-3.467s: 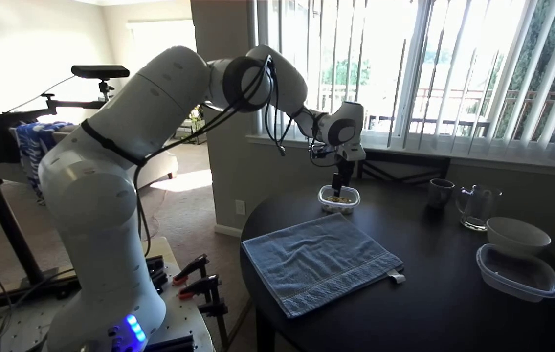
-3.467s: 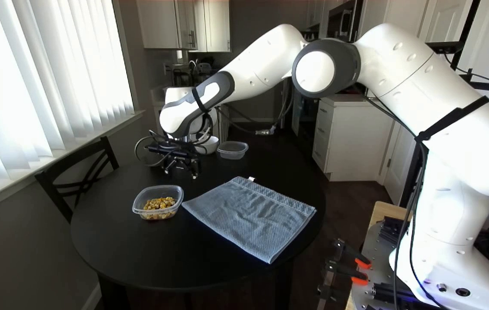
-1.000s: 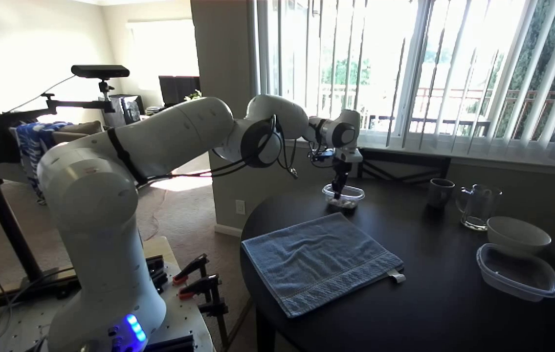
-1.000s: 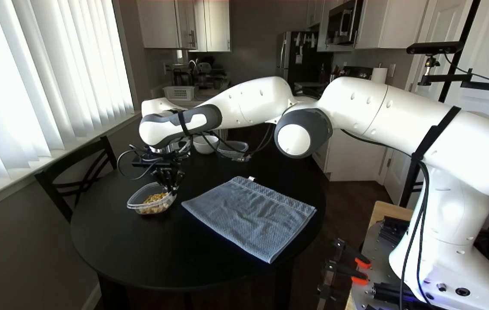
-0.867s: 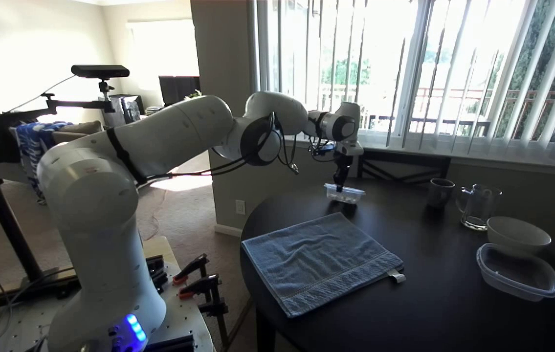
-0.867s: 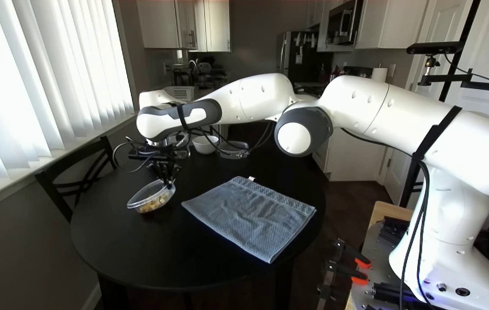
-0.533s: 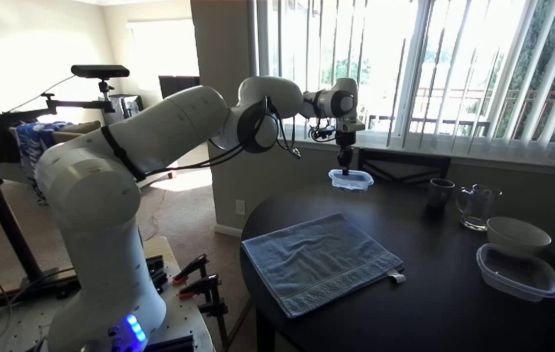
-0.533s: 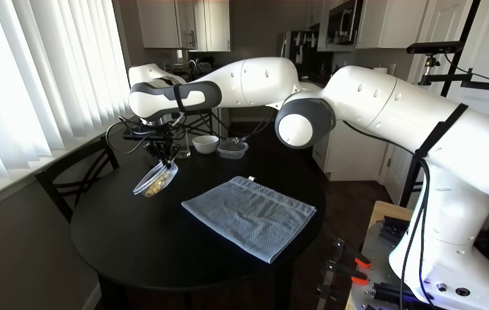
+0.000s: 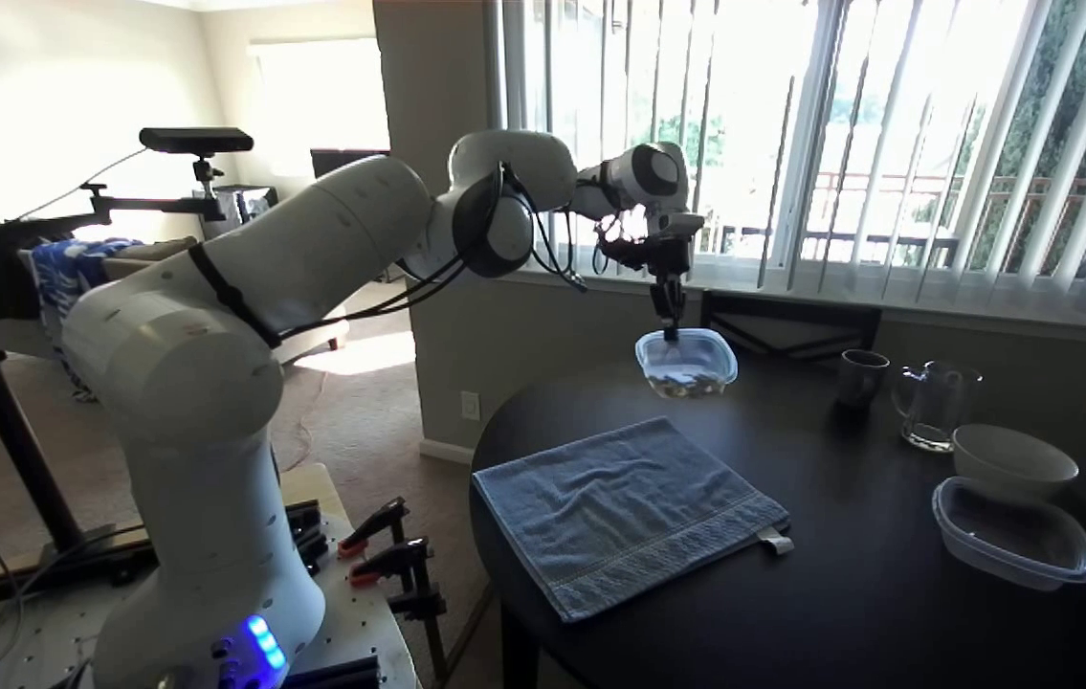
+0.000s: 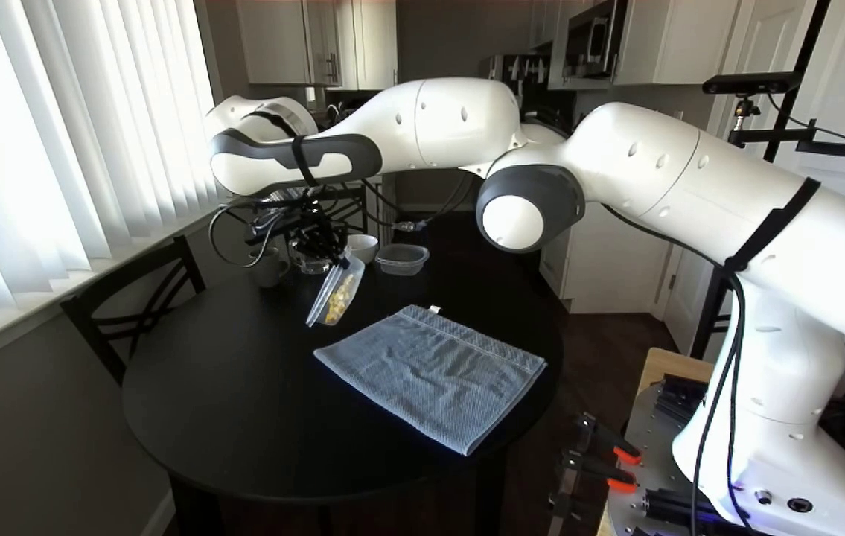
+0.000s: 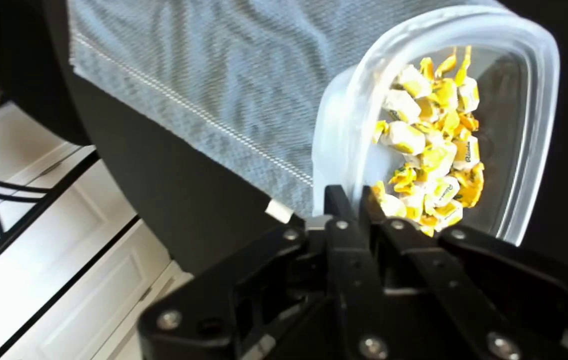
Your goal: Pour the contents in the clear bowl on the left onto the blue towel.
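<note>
Both jaws of your gripper (image 11: 353, 196) pinched the clear bowl (image 11: 333, 135) aloft, presumably to carry; you needed the blue towel (image 10: 433, 372) beneath before pouring.

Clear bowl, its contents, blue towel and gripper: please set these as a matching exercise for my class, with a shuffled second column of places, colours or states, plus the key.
1. clear bowl
2. contents
3. blue towel
4. gripper

A. Yellow and white
B. Shut on the clear bowl's wall
C. Held at a tilt
D. Wrinkled, on the dark table

Pairs: 1-C, 2-A, 3-D, 4-B
</note>
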`<state>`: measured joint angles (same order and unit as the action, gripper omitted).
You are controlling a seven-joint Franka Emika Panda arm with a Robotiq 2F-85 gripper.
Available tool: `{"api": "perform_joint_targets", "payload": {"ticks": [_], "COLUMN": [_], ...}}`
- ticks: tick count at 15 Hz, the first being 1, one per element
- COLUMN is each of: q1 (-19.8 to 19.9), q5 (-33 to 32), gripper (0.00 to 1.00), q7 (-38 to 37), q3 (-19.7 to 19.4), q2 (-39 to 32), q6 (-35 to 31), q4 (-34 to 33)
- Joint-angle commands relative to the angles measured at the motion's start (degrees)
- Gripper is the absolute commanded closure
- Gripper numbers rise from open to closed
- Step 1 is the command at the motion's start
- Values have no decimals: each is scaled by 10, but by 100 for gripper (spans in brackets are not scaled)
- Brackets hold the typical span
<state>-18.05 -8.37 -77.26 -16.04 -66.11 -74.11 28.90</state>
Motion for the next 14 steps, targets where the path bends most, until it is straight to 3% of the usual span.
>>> {"api": "perform_joint_targets", "payload": {"ticks": [1,8,14], "q1": [-28,-98,-101], "q5": [-37,-137,-243], "gripper": [98,98,98], "q7": [15,81,144], "q3": [-25,-65,-96], "q2": [17,18,-23], "q6": [108,315,375], "q4": [15,17,41]}}
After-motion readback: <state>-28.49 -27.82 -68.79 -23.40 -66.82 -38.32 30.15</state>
